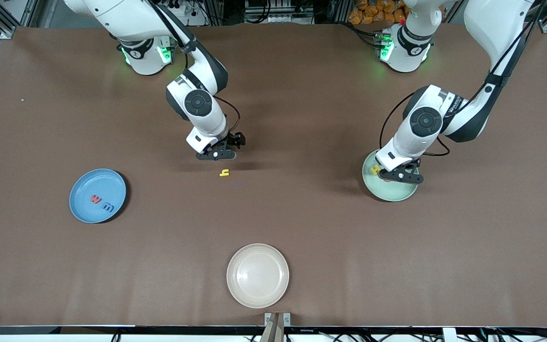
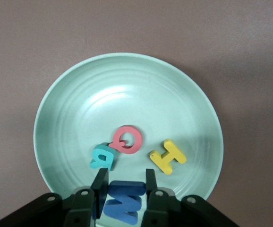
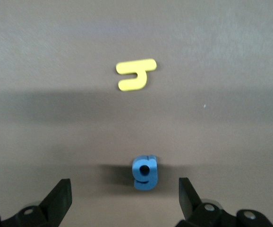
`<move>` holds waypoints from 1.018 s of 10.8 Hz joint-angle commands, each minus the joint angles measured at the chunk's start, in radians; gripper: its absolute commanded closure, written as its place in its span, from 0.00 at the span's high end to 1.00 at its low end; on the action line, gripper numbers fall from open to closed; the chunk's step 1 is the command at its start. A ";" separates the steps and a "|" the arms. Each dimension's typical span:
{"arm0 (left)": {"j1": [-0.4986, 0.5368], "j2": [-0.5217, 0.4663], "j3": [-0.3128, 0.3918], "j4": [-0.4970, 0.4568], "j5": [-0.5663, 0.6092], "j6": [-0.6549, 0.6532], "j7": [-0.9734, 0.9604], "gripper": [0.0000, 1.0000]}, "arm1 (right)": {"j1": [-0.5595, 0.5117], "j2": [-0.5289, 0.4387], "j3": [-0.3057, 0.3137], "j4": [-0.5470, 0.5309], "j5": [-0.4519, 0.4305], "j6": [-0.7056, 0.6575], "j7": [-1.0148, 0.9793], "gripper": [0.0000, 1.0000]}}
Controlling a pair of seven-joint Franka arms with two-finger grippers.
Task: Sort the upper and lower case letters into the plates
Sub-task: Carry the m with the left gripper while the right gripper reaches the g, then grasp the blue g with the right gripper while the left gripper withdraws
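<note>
In the front view's left half, the blue plate (image 1: 98, 195) holds two letters. At centre the right end effector (image 1: 220, 153), fingers spread wide and empty, hovers over the blue g (image 3: 145, 173) beside the yellow h (image 1: 224, 173) on the worktop; these foam pieces look light and thin, best pinched across their edges. At right, the left end effector (image 2: 124, 182), fingers narrowly apart around the blue M (image 2: 123, 202), is over the mint plate (image 2: 70, 118).

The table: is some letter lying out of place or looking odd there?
Yes. Two lowercase letters lie on the bare table, in no plate: a yellow h and a blue g, the g between the open right gripper fingers. Letters in the mint green plate and blue plate look fine.
</note>
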 commanded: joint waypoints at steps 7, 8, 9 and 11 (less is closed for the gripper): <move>-0.015 -0.050 0.001 -0.016 -0.023 0.018 -0.027 1.00 | -0.004 0.018 -0.005 -0.057 0.009 0.109 0.065 1.00; -0.026 -0.085 0.001 -0.013 -0.078 0.012 -0.027 1.00 | -0.007 0.018 -0.008 -0.063 0.009 0.109 0.068 1.00; -0.032 -0.121 0.002 -0.005 -0.124 0.004 -0.023 1.00 | -0.007 0.016 -0.008 -0.064 0.009 0.108 0.071 1.00; -0.033 -0.191 0.002 0.047 -0.188 -0.079 -0.020 1.00 | -0.007 0.018 -0.011 -0.064 0.005 0.108 0.106 1.00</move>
